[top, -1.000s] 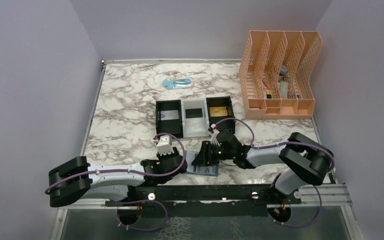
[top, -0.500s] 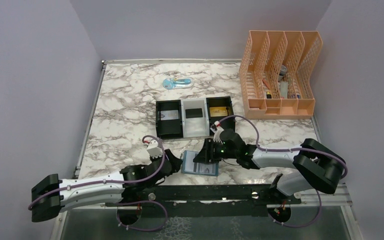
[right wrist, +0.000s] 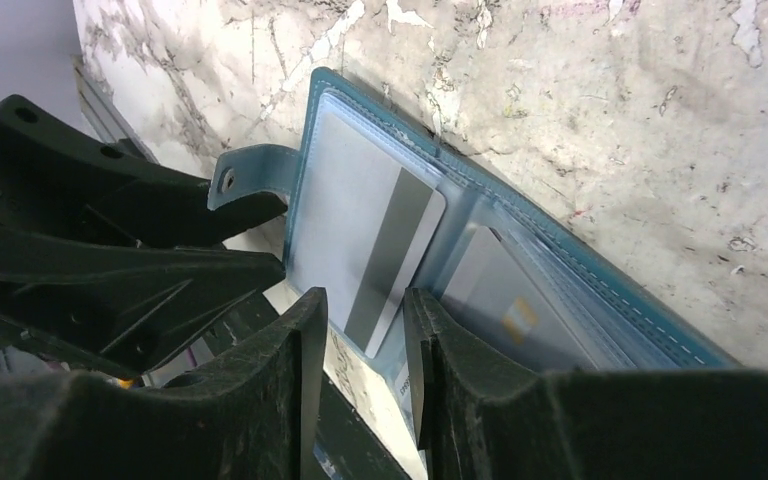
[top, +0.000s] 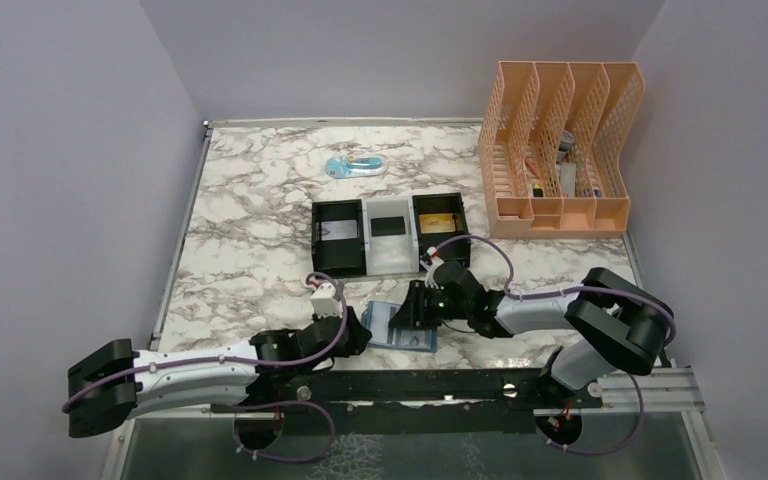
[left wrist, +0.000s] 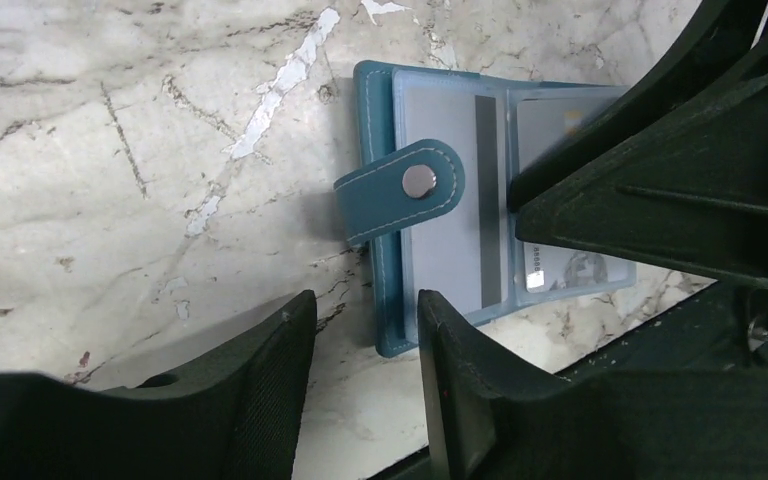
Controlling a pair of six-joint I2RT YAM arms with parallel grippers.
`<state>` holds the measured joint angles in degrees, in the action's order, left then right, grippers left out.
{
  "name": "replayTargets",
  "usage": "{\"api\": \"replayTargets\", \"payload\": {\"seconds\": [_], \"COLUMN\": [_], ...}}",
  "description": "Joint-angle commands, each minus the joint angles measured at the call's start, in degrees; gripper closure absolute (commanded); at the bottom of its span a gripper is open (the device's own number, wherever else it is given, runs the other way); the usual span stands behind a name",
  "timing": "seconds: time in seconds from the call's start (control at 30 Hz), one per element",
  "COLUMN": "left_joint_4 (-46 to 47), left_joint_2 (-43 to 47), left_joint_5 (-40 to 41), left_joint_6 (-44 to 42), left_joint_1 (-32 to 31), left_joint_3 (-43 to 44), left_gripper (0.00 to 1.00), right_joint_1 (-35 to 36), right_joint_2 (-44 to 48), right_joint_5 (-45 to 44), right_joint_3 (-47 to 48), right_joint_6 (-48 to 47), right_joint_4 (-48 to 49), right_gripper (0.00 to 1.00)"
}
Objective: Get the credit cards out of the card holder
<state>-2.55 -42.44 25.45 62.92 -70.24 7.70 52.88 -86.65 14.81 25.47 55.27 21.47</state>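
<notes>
Top external view puts the card holder (top: 400, 325) open on the worktop (top: 250, 230), near the front edge. Only the wrist views give the details (its strap (left wrist: 400, 195) hangs loose). The left hand (left wrist: 365, 315), half spread, holds nothing beside the holder's corner. The right hand (right wrist: 365, 300), narrowly parted, brackets a grey card's (right wrist: 360, 240) corner without clamping it.
</notes>
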Motion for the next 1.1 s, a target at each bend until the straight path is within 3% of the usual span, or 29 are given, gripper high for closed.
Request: {"api": "replayTargets", "payload": {"seconds": [0.0,0.53,0.8,1.07], "left_joint_4": [-1.1,1.6,0.4,-0.7], "left_joint_2": [-5.9,-24.5,-32.4,-28.6], "left_joint_5": [-0.3,-2.7,-2.2,-1.0], "left_joint_6": [-5.3,-5.0,-1.9,-0.3], "left_joint_1": [0.1,-0.1,-1.2,-1.4], "left_joint_3": [5.1,9.4,12.3,11.2], "left_gripper": [0.59,0.94,1.00,1.00], "right_joint_1": [0.4,0.4,0.4,0.3], "right_joint_2": [-1.3,2.0,2.6,4.6], "right_joint_5": [-2.8,-6.4,-4.1,-3.0], "right_joint_3": [0.0,-6.0,-9.0,-11.7], "right_joint_6": [0.6,5.6,7.2,8.5], "right_joint_4": [-0.8,3.8,9.2,14.5], "right_gripper": [0.65,0.73,0.83,0.90]}}
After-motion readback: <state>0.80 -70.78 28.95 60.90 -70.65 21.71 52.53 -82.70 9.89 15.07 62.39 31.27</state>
